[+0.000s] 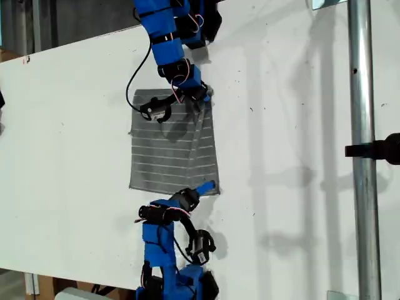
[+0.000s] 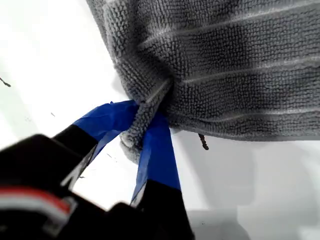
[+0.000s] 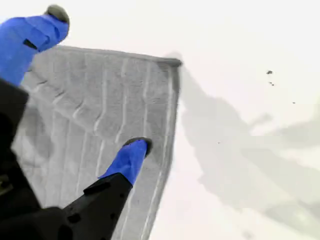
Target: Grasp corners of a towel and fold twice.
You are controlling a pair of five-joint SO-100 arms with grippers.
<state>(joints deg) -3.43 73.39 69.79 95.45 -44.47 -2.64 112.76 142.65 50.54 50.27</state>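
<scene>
The table (image 1: 69, 125) is white and flat. The towel (image 1: 165, 150) lies on it left of centre in the exterior view, spread mostly flat with stripes running left to right. Its left corners rest on the surface, untouched. Judged from the looped pile and the way it bunches, the cloth is light, soft and limp. It will sag and drag rather than hold shape, and its grippy nap is unlikely to slip from the pads. Best hold is judged to be right at a corner tip, pinched through the hem. Along the towel's right edge in the exterior view, a crease runs down from the far right corner (image 2: 131, 142). My first gripper (image 2: 142, 135) is clenched on that corner, with the fabric gathered into a tight tuck between both blue pads. At the near side, my second gripper (image 3: 99, 79) stands wide apart and grasps nothing. One finger (image 3: 131, 159) hovers over the cloth just short of the near right corner (image 3: 172, 62), the other is also raised clear. That corner lies flat and ungrasped. A metal pole (image 1: 362, 125) stands well apart at the exterior view's right.
</scene>
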